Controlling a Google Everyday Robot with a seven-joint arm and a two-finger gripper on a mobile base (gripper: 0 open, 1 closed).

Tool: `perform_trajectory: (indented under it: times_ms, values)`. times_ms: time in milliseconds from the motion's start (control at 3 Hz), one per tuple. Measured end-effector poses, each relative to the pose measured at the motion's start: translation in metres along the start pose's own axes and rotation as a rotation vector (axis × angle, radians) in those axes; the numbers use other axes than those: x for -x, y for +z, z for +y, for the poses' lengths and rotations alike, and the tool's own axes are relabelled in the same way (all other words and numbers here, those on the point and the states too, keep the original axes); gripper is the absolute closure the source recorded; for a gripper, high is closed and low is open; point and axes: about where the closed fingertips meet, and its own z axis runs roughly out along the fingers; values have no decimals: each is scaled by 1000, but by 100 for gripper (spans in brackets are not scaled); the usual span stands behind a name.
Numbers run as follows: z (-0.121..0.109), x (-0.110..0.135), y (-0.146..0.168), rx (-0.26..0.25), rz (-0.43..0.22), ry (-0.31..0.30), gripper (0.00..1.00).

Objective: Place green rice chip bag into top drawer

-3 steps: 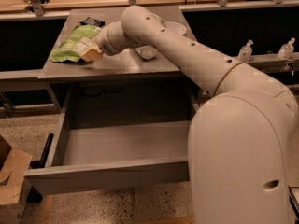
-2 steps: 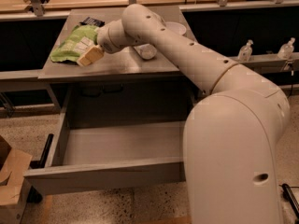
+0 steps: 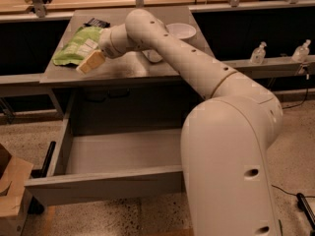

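Checking camera view: gripper (image 3: pixel 91 62) at the near edge of the green rice chip bag (image 3: pixel 78 45) on the table (image 3: pixel 147 72); whether it's closed, I cannot tell. (me)
Close, confirm the hold, then lift clear before swinging over the open top drawer (image 3: pixel 106 185). (partner)

Warm, dimmish light comes from above — a soft sheen lies on the table (image 3: pixel 129 69) beside the gripper (image 3: pixel 91 62), near its front-left edge. Deep shadow fills the space beneath.

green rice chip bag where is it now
In the camera view the green rice chip bag lies at the left of the grey table, near the black packet, with the gripper at its lower right edge.
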Motion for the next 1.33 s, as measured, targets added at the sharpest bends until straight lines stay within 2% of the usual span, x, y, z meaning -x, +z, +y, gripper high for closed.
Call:
perform_trajectory:
  times_ms: [667,1000,1333]
  values:
    - [-13,1,39,36,-105,78,0]
    - [-10,-1,49,57,-118,98,18]
    - [-9,0,52,61,-120,101,42]
